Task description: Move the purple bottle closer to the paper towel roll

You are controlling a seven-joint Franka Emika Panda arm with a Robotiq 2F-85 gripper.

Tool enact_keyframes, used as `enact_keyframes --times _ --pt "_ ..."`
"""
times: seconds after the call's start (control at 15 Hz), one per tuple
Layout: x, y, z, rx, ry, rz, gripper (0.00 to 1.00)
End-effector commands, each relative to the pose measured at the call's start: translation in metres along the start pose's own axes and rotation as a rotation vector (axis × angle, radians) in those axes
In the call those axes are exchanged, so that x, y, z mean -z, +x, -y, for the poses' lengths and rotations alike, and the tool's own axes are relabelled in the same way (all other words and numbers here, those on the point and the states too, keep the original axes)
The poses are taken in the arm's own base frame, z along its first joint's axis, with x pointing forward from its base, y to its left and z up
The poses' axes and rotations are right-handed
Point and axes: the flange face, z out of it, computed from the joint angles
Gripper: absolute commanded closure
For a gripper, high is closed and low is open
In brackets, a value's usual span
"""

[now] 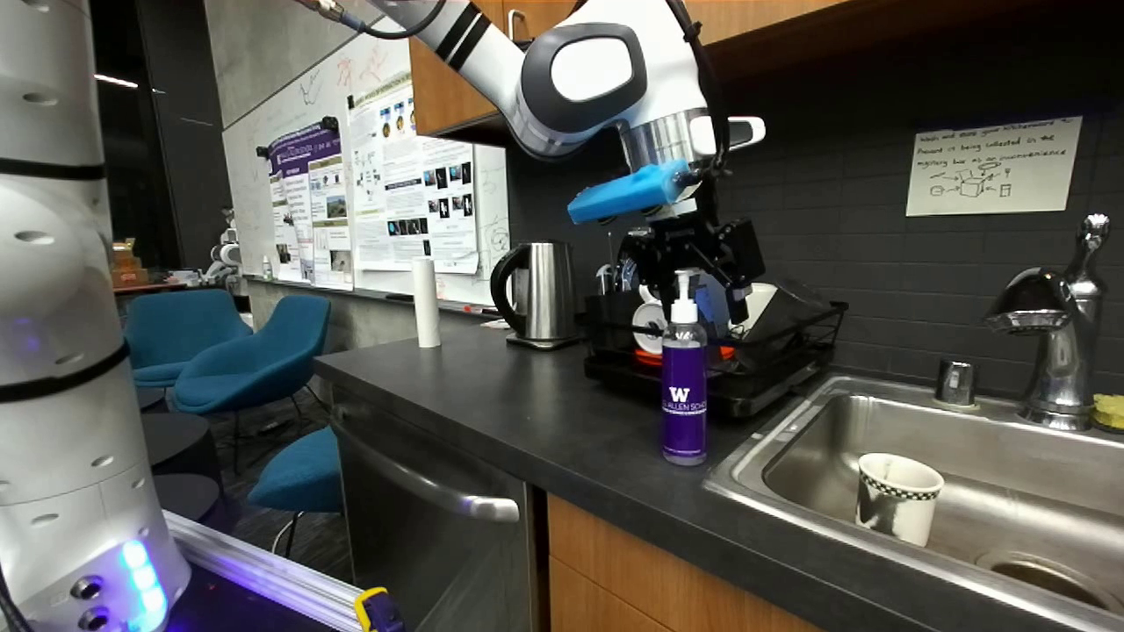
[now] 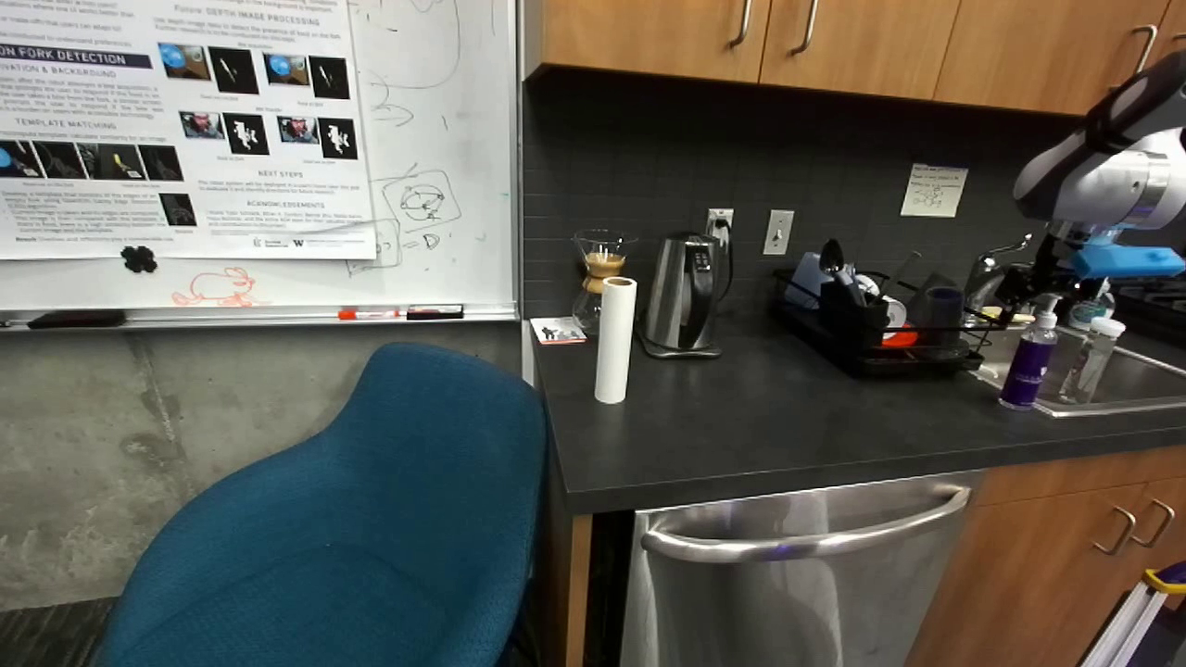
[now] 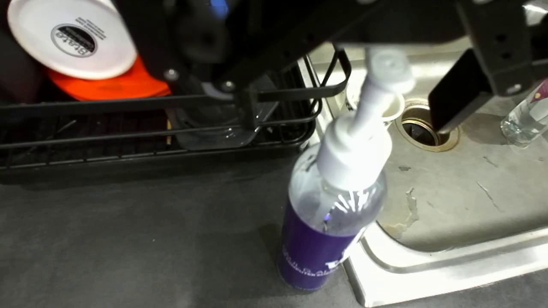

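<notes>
Dark countertop (image 1: pixel 527 391) borders the sink (image 1: pixel 736 474) in an exterior view, the purple bottle (image 1: pixel 684 395) upright just left. In an exterior view the paper towel roll (image 2: pixel 614 343) stands well left. In the wrist view the gripper (image 3: pixel 351 98) is empty, fingers (image 3: pixel 460 92) parted. Probably the bottle is light but slick; grip its body (image 3: pixel 314 244), not the pump (image 3: pixel 353 156).

On the dark counter (image 2: pixel 741 426) we see a white roll (image 2: pixel 613 347) upright near the left end, a kettle (image 2: pixel 676 295) just behind and right of it, then a loaded rack (image 2: pixel 913 363). Well apart from the roll, a purple bottle (image 2: pixel 1026 371) stands upright beside the sink (image 2: pixel 1147 378), the gripper (image 2: pixel 1040 289) at its top; we cannot tell whether they touch. A blue chair (image 2: pixel 371 547) fills the lower left.
</notes>
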Motion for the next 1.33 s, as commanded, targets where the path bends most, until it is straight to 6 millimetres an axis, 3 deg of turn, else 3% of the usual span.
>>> enact_keyframes --times 0.0,0.6,1.27 --pt "0.005 -0.001 -0.002 -0.003 -0.016 0.006 0.0" --pt "0.019 0.001 -0.013 -0.02 -0.038 0.024 0.0" --pt "0.051 -0.005 -0.014 -0.028 0.008 0.001 0.0"
